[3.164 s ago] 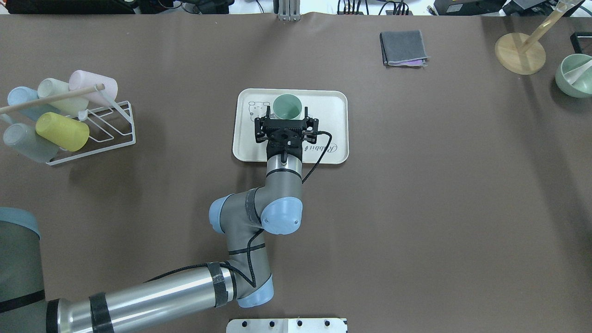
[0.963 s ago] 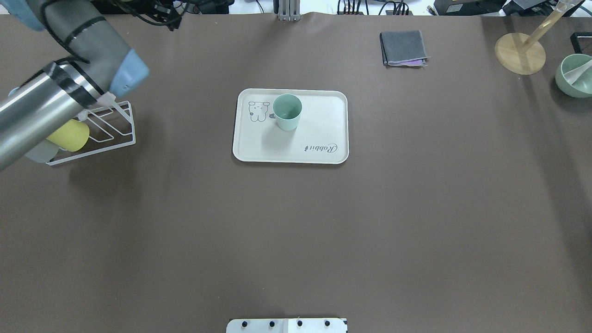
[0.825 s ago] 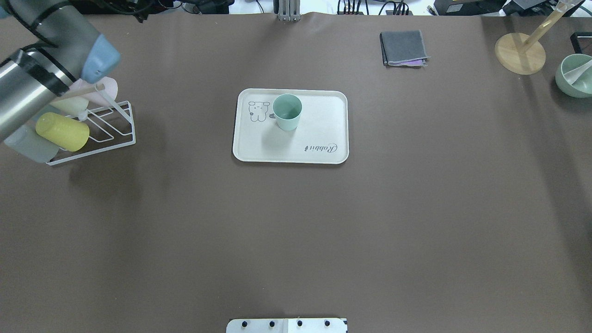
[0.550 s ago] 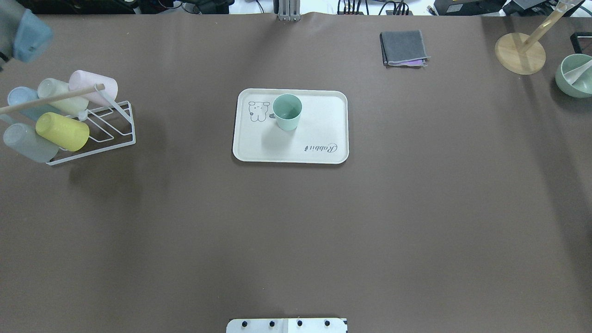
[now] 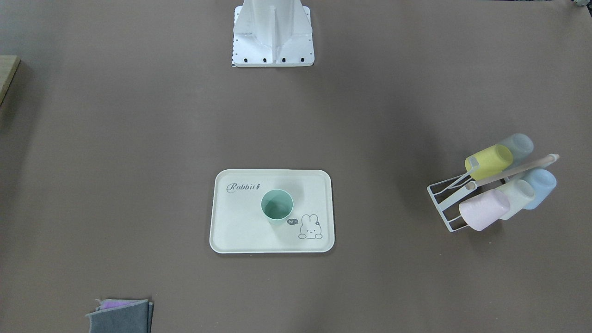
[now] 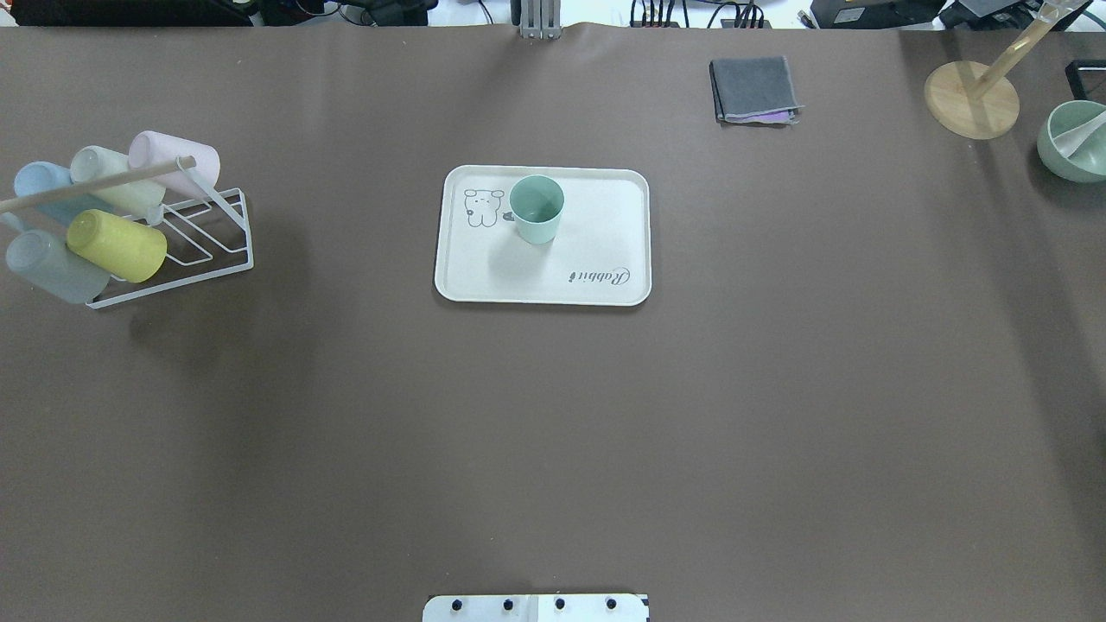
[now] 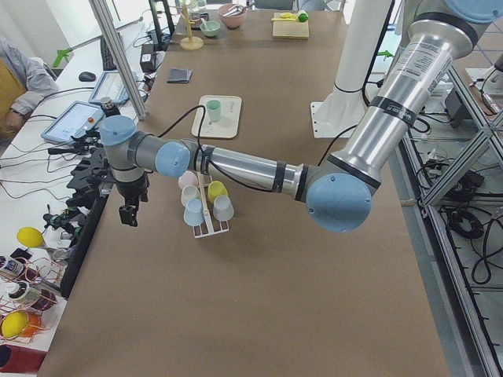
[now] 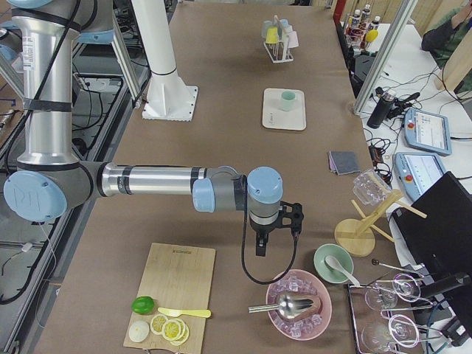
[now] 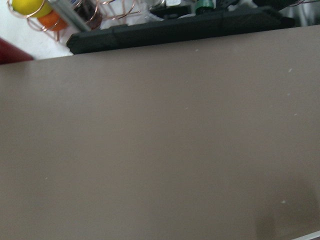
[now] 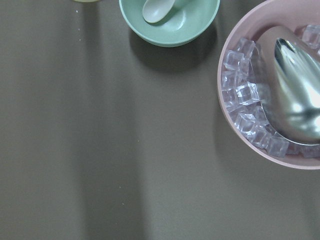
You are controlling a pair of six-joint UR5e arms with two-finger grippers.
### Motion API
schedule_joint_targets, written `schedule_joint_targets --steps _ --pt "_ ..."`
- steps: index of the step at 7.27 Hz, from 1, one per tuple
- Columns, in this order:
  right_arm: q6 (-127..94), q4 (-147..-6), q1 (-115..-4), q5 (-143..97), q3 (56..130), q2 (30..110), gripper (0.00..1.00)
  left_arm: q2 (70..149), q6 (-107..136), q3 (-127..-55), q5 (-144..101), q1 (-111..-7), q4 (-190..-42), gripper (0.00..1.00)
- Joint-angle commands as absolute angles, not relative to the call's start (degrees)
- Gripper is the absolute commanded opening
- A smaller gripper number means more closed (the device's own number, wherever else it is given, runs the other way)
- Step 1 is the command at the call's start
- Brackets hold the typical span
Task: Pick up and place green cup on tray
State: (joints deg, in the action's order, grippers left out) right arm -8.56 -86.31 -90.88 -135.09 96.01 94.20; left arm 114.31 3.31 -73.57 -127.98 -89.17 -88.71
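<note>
The green cup (image 6: 537,210) stands upright on the cream tray (image 6: 596,250), beside the bunny drawing, with nothing touching it. It also shows in the front view (image 5: 277,206) on the tray (image 5: 236,226). Neither gripper appears in the overhead or front view. In the exterior left view my left gripper (image 7: 128,214) hangs over the table's far edge, beyond the cup rack and far from the tray (image 7: 226,126). In the exterior right view my right gripper (image 8: 259,247) hangs above the table beside the pink ice bowl, far from the cup (image 8: 286,101). Both are open.
A white wire rack (image 6: 130,225) holding several pastel cups sits at the table's left. A folded grey cloth (image 6: 754,89), a wooden stand (image 6: 972,99) and a green bowl (image 6: 1074,142) lie at the far right. A pink bowl of ice (image 10: 280,100) is beside the right wrist.
My left arm has let go of the cup, pulled back from the tray, swept left over the rack and left the overhead view. The cup has stayed put on the tray.
</note>
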Motion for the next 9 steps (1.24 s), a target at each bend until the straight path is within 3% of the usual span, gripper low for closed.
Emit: schedule_joint_targets --steps 1,2,6,7,9 --pt "-8.53 -86.31 -90.88 -135.0 95.71 94.13 1.0 101.78 -0.18 -84.72 -128.58 -92.28 -87.18 0.97" --pt "-8.53 -86.31 -90.88 -135.09 95.71 94.13 1.0 95.95 0.17 -91.86 -130.93 -92.63 -86.49 0.97" --pt "-8.53 -86.22 -90.88 -135.09 95.54 94.22 1.0 88.34 0.18 -95.52 -139.31 -94.92 -86.83 0.97" --pt "-8.53 -86.31 -90.88 -135.09 95.45 94.22 1.0 83.46 0.35 -100.24 -139.05 -95.27 -87.01 0.97" --pt "-8.53 -86.31 -90.88 -135.09 95.45 94.22 1.0 82.09 0.26 -101.08 -136.5 -95.19 -86.49 0.97"
